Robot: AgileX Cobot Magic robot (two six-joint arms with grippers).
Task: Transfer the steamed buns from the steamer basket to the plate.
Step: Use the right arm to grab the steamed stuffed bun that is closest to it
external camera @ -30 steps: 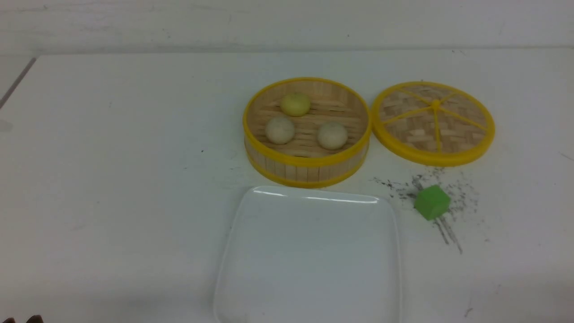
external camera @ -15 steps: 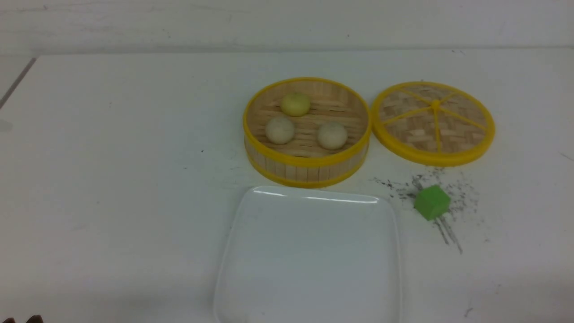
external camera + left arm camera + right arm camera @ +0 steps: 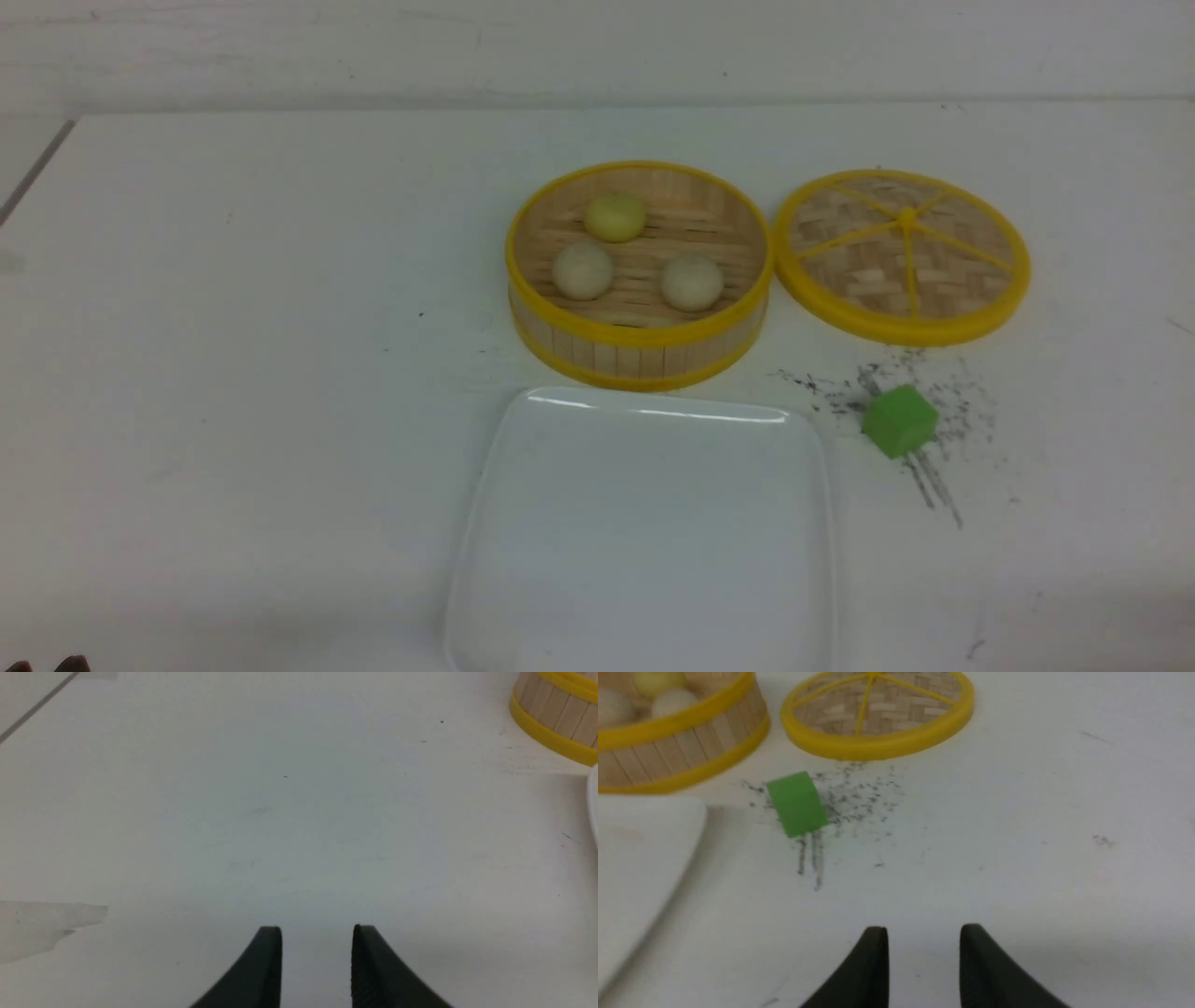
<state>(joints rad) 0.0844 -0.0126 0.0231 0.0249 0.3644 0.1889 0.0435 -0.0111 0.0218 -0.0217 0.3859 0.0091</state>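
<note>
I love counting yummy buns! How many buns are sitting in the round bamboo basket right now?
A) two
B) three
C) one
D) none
B: inside the steamer basket lie one yellow bun and two pale buns, while the plate holds none.

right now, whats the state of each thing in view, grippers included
steamer basket: uncovered, upright, holding all three buns
steamed buns: three, inside the basket, none touching another
plate: empty, nothing on it
lid: off, lying flat beside the basket on its right
green cube: loose, apart from plate and lid
left gripper: open, holding nothing
right gripper: open, holding nothing
</note>
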